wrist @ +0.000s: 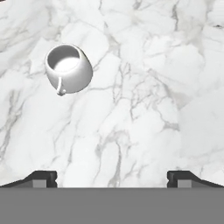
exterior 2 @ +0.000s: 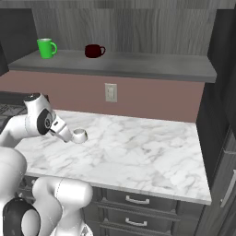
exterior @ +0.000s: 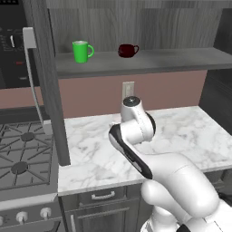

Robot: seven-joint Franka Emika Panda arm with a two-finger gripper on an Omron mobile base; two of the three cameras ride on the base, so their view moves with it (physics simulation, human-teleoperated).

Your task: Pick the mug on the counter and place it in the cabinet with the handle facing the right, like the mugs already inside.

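Mug stands upright on the marble bench, its loop handle visible in the hand view, well below the dark cabinet. On the cabinet's long shelf, a green mug stands left of a dark red mug. The arm's gripper hovers near the white mug, jaws spread wide and empty.
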